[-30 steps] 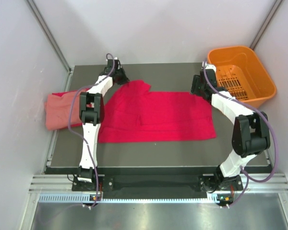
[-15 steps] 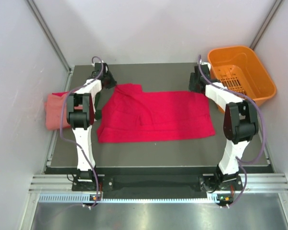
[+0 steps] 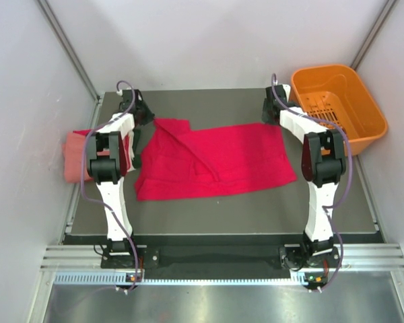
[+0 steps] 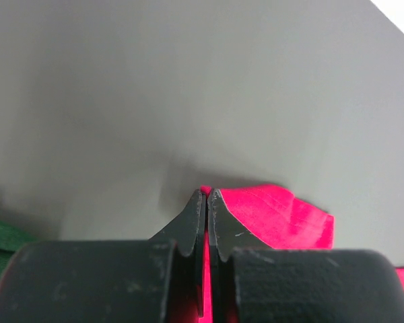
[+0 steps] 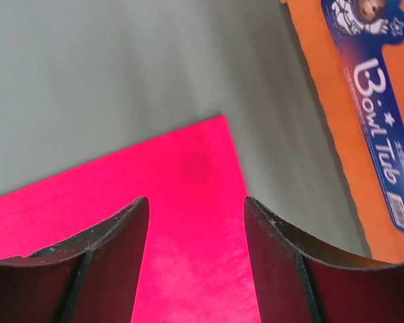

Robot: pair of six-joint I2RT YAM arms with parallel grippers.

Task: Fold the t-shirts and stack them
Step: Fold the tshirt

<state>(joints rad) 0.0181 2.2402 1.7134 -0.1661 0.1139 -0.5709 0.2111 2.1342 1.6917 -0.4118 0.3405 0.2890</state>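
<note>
The crimson red t-shirt (image 3: 215, 158) lies spread on the dark table, with a diagonal crease near its middle. My left gripper (image 3: 146, 118) is at its far left corner. In the left wrist view that gripper (image 4: 207, 192) is shut on a pinch of the red cloth (image 4: 276, 215). My right gripper (image 3: 272, 116) is at the shirt's far right corner. In the right wrist view it (image 5: 195, 202) is open over that red corner (image 5: 188, 168) and holds nothing. The salmon pink t-shirt (image 3: 74, 155) lies at the table's left edge. A strip of dark green cloth (image 4: 3, 239) shows at the left of the left wrist view.
The orange plastic basket (image 3: 337, 108) stands at the back right, close to my right gripper; its labelled wall (image 5: 363, 101) fills the right of the right wrist view. White walls enclose the table on the left, the back and the right.
Both grippers have moved leftward. The left one has pulled the shirt's far left corner leftward, and the shirt now shows a diagonal crease.
</note>
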